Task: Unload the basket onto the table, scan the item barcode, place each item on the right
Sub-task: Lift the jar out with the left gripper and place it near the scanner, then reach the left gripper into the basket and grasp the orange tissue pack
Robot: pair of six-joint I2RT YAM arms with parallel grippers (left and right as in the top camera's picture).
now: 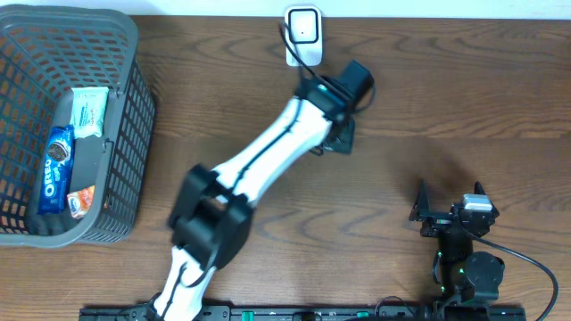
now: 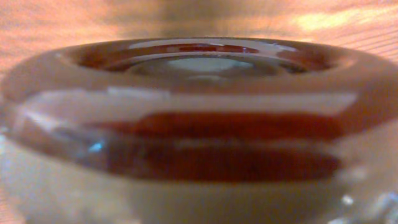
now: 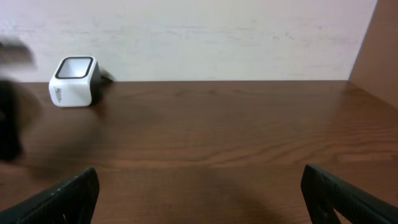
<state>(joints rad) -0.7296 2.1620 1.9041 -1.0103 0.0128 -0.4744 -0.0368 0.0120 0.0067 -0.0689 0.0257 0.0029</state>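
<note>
The right fingers [image 3: 74,196] stand wide apart with nothing between them, low in the lower right of the overhead frame. The left fingers [image 1: 338,136] grip something. A blurred, round, red-brown item [image 2: 205,130] fills their camera from edge to edge. They sit just below the white scanner [image 1: 302,34], which stands at the top edge of the bench [image 1: 464,98], centre. Open wood spreads right of the scanner and between the arms. A basket [image 1: 134,107] of snack packs fills the upper left corner.

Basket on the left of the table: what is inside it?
The basket holds a blue Oreo pack, a pale wrapped packet and an orange packet. Anything beneath them is covered.
</note>
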